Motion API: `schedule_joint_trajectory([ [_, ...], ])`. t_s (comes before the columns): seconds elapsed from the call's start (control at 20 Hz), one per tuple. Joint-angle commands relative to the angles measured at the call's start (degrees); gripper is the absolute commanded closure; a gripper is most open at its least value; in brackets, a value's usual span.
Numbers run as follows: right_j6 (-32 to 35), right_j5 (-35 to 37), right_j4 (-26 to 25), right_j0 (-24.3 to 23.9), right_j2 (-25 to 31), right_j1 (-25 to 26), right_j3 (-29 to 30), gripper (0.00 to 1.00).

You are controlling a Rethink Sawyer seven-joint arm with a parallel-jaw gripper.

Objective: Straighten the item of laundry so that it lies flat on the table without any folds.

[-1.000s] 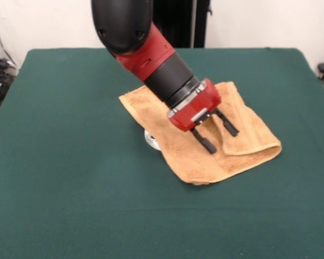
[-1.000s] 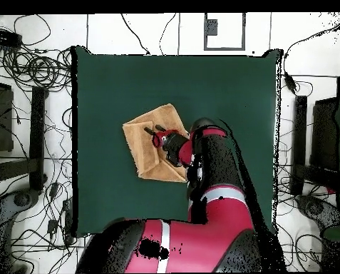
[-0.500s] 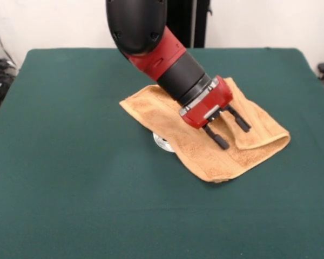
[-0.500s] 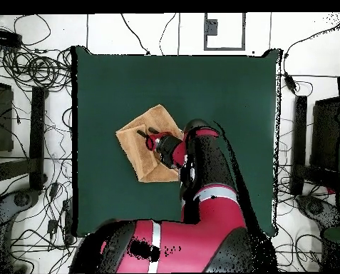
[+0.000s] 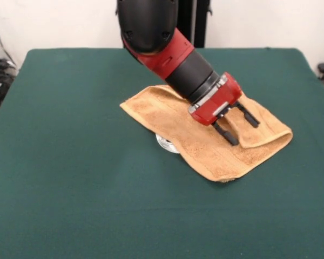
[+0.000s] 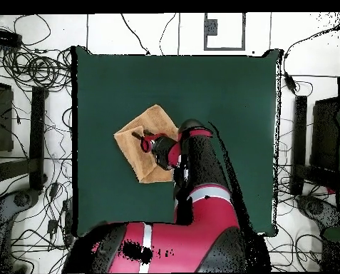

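Observation:
The golden-tan towel (image 5: 190, 131) lies on the dark green table (image 5: 70, 178), right of centre in the front view, with its right part doubled over into a flap. My gripper (image 5: 243, 131) is tilted down over that flap. Its two black fingers (image 5: 228, 135) are spread apart, open, with the tips at the towel's surface. I cannot tell whether they press on it. In the overhead view the towel (image 6: 147, 170) sits left of centre on the table (image 6: 222, 85), with the gripper (image 6: 140, 137) over its upper left part.
A small round silver object (image 5: 164, 143) sticks out from under the towel's near left edge. The red and black arm (image 5: 167, 48) slants down from the top and hides the towel's far middle part. Cables (image 6: 30, 71) lie on the floor around the table.
In the front view the arm has moved to the right, and the towel and its folded flap have shifted right with it. The fingers stay spread.

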Motion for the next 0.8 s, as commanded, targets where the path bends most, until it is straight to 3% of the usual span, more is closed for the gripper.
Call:
schedule_joint_trajectory([
  [0.05,25.43,-7.2,-0.86,3.11,3.81,-0.47,9.62,0.0],
  [0.8,25.78,-10.08,-2.65,3.19,2.7,2.05,6.87,0.0],
])
